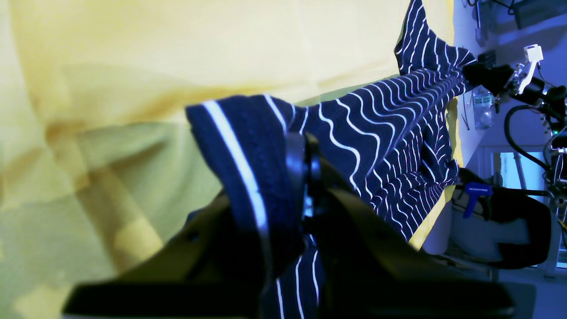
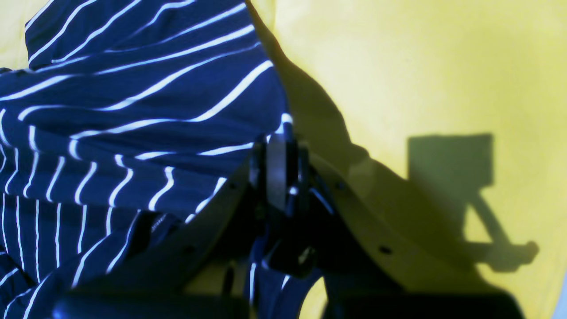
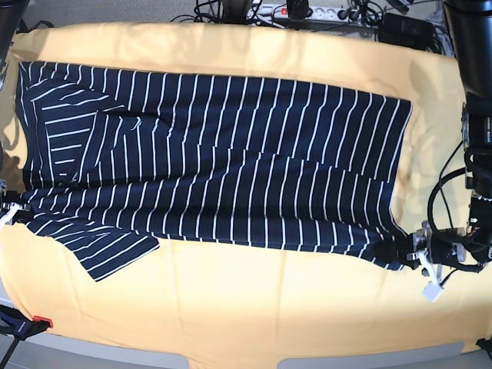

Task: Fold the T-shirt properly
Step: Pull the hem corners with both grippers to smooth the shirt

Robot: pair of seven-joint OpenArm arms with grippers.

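The dark navy T-shirt [image 3: 231,154] with thin white stripes lies spread across the table, one sleeve folded over at the left and another sticking out at the front left. My left gripper [image 3: 401,252] is shut on the shirt's front right corner; in the left wrist view its jaws [image 1: 303,177] pinch a raised fold of the shirt [image 1: 390,124]. My right gripper [image 3: 21,216] is shut on the shirt's front left edge; in the right wrist view it [image 2: 283,173] clamps bunched striped fabric [image 2: 133,110]. The near long side is pulled taut between them.
A plain yellow-orange cloth [image 3: 269,307] covers the table under the shirt. Cables and a power strip [image 3: 307,11] lie along the far edge. A clamp [image 3: 19,327] holds the front left corner. The left arm's column [image 3: 473,92] stands at the right edge.
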